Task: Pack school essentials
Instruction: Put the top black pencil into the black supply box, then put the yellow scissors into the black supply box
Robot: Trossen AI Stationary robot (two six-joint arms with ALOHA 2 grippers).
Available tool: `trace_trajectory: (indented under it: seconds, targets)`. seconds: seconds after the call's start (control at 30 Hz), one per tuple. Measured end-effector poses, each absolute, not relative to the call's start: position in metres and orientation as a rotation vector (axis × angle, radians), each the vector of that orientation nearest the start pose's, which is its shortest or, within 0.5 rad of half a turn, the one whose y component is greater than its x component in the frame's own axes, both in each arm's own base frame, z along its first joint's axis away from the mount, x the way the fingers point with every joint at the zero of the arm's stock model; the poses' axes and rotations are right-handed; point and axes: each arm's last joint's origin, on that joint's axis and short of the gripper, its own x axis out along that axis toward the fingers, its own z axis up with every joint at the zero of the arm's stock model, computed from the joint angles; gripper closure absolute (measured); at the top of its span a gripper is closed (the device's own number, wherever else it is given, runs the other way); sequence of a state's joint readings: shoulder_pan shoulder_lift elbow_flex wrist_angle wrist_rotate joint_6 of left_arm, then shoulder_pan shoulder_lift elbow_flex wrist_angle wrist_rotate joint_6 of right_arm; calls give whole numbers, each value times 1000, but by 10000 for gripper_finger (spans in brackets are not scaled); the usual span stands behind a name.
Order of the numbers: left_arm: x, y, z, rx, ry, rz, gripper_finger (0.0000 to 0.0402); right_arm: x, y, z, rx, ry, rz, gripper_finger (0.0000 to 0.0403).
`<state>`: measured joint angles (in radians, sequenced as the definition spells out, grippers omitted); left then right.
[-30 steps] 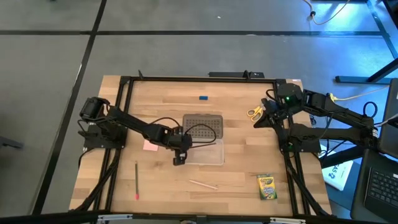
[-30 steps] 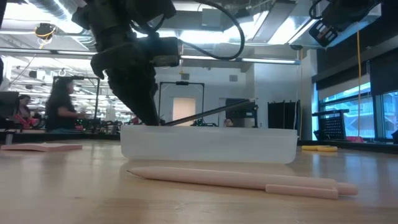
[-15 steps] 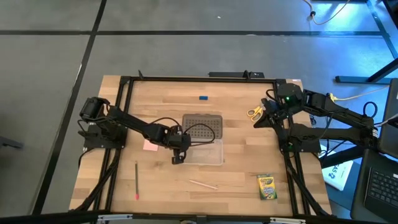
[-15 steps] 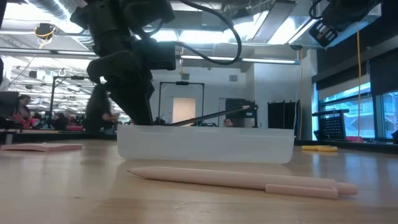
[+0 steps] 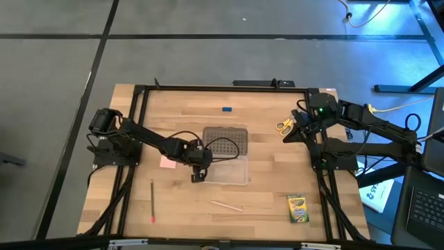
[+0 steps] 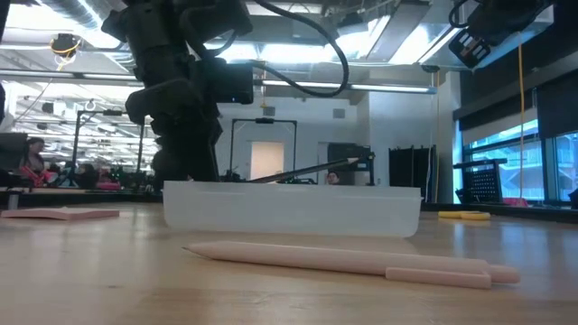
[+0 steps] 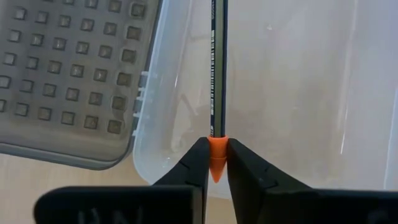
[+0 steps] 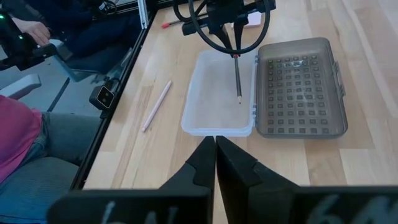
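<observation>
Surface: wooden tabletop point(image 5: 263, 194) with a black frame along its edges, on a grey floor; the low view looks across it into a lit hall.
Case: clear plastic case point(image 5: 227, 170) lies open near the middle of the tabletop, its grey dotted lid point(image 5: 225, 137) folded flat toward the far edge, hinged to the tray.
Left gripper: left gripper point(image 7: 212, 163) sits at the case's left end, its two dark fingers point(image 7: 191, 167) pressed together on the orange eraser end of a dark pencil point(image 7: 217, 68).
Dark pencil: slopes from that grip out over the clear tray; in the low view its shaft point(image 6: 312, 169) rises at a slant above the case wall, pointed end highest.
Right gripper: right gripper point(image 8: 215, 163) hangs near the far right corner, fingers closed together with nothing between them, just beside the yellow-handled scissors point(image 5: 283, 126).
Pink square pad: pink square pad point(image 5: 167, 162) lies flat by the left arm, between the case and the left edge.
Red-tipped pencil: red-tipped pencil point(image 5: 152, 201) lies toward the near left corner, running roughly parallel to the left edge.
Pale pink pencil: pale pink pencil point(image 5: 227, 205) lies just in front of the case, toward the near edge, well clear of it.
Crayon box: green-and-yellow crayon box point(image 5: 297, 208) lies flat near the near right corner.
Blue block: tiny blue block point(image 5: 226, 108) rests near the far edge, beyond the lid.
Person: trouser leg and pink sleeve point(image 8: 18, 134) show beside the table in the right wrist view.
</observation>
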<state>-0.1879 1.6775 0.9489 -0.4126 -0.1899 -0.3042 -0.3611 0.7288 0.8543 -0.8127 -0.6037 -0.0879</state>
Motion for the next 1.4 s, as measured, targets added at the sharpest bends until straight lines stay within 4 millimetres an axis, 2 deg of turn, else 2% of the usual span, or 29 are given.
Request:
trace_trajectory:
  seconds: [0.47, 0.93, 1.03, 1.2, 1.4]
  targets:
    - [307, -52, 160, -98, 1105, 182, 315, 127, -30, 311, 235, 598, 259, 386]
    - [308, -52, 162, -100, 1103, 172, 317, 127, -30, 311, 235, 598, 259, 386]
    - [314, -53, 174, -98, 1095, 169, 318, 127, -30, 311, 235, 598, 259, 386]
    - [317, -53, 202, -74, 1184, 217, 318, 127, -30, 311, 235, 598, 259, 386]
    - [314, -54, 234, -171, 1282, 334, 318, 127, -30, 311, 240, 599, 257, 386]
